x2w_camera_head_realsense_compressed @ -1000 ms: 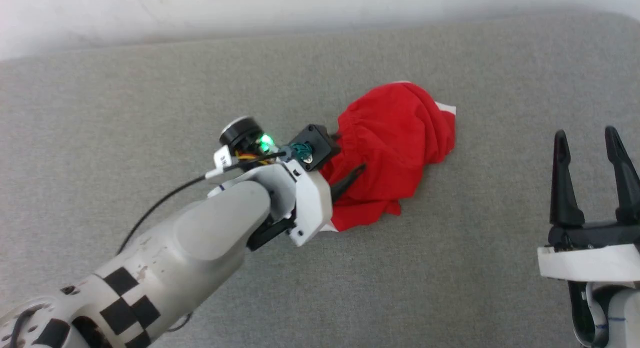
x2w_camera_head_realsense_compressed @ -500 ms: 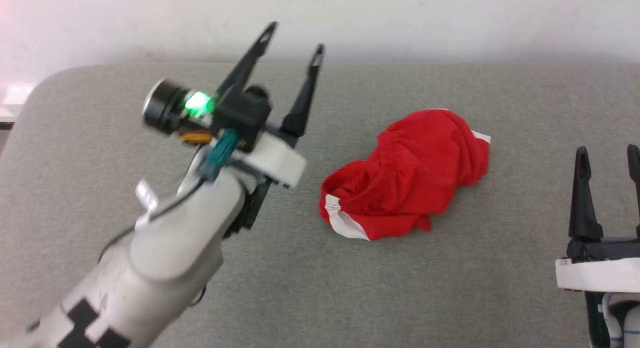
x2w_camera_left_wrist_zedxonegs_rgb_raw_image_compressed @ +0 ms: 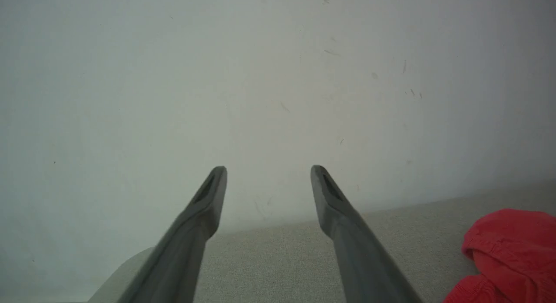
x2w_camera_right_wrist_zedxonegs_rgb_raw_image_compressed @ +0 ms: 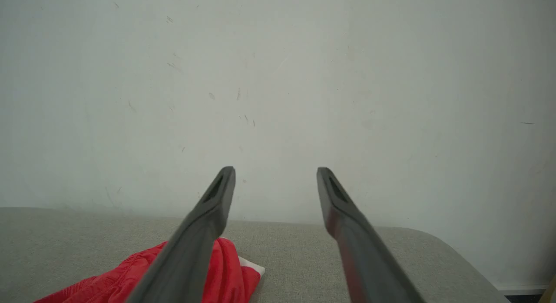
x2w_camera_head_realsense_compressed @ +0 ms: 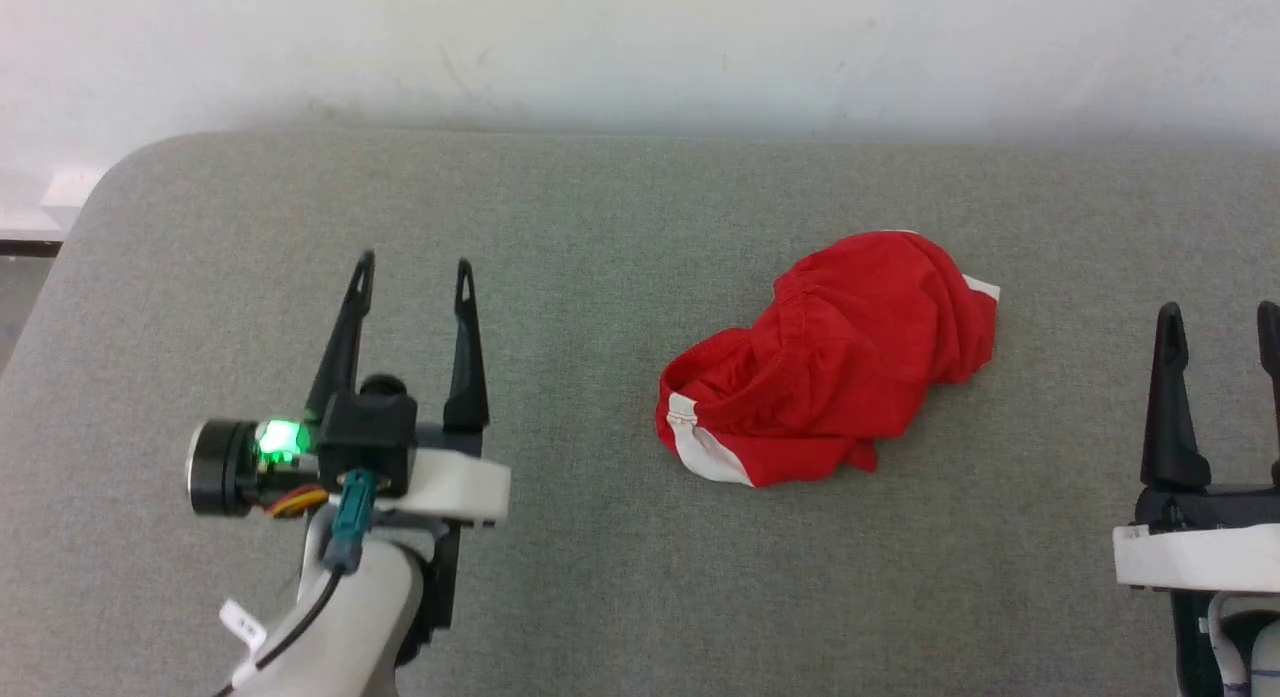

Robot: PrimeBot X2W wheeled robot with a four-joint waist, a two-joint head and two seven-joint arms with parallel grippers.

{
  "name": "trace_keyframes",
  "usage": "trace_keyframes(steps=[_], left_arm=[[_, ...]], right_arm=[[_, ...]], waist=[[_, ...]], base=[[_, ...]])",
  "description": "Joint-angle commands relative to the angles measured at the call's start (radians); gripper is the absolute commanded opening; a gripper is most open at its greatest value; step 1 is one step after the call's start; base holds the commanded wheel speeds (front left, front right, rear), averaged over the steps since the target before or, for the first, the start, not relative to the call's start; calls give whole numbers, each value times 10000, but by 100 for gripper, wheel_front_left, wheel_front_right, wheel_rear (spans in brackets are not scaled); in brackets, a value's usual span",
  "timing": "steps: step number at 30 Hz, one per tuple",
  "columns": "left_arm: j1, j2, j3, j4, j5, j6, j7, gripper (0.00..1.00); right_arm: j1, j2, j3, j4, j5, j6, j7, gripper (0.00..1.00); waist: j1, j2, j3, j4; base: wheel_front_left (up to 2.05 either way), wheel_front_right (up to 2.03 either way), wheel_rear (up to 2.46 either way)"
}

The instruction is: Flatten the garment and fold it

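The garment (x2w_camera_head_realsense_compressed: 830, 362) is a crumpled red heap of shorts with white trim, lying right of centre on the grey table (x2w_camera_head_realsense_compressed: 600, 227). Its gathered waistband faces left. My left gripper (x2w_camera_head_realsense_compressed: 412, 269) stands open at the lower left, well apart from the garment, with nothing between its fingers. At the lower right my right gripper (x2w_camera_head_realsense_compressed: 1222, 320) is open too, clear of the cloth. In the left wrist view the garment (x2w_camera_left_wrist_zedxonegs_rgb_raw_image_compressed: 512, 255) sits at the bottom right, beside my left gripper (x2w_camera_left_wrist_zedxonegs_rgb_raw_image_compressed: 268, 172). In the right wrist view the garment (x2w_camera_right_wrist_zedxonegs_rgb_raw_image_compressed: 130, 272) lies low left, behind my right gripper (x2w_camera_right_wrist_zedxonegs_rgb_raw_image_compressed: 275, 173).
A white wall (x2w_camera_head_realsense_compressed: 640, 47) runs along the table's far edge. The table's rounded left corner (x2w_camera_head_realsense_compressed: 110, 172) is in sight, with a strip of floor beyond it. Bare grey surface surrounds the heap on all sides.
My left gripper has let go of the garment and drawn back from it to the lower left. The head camera has shifted, so the whole scene sits differently. The right gripper stays open.
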Motion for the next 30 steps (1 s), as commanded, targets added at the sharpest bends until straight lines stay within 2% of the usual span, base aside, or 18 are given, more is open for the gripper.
trace_keyframes(steps=[1, 10, 26, 30], left_arm=[[563, -193, 369, -68, 244, -190, -46, 100], [1776, -982, 1338, 213, 945, -1386, -47, 100], [2108, -1594, 2290, 597, 1807, -2299, -47, 100], [1450, -1512, 2494, 524, 1856, -2778, -47, 100]], right_arm=[[167, 17, 81, 79, 259, -19, -47, 100], [765, 17, 666, 350, 755, -19, -47, 100], [1043, 17, 972, 389, 748, -19, -47, 100], [958, 17, 971, 361, 712, -19, -47, 100]], waist=[[0, 1, -57, -54], [0, 1, -304, -188], [0, 1, -384, -371], [0, 1, -367, -389]], base=[[0, 0, 0], [0, 0, 0], [0, 0, 0], [0, 0, 0]])
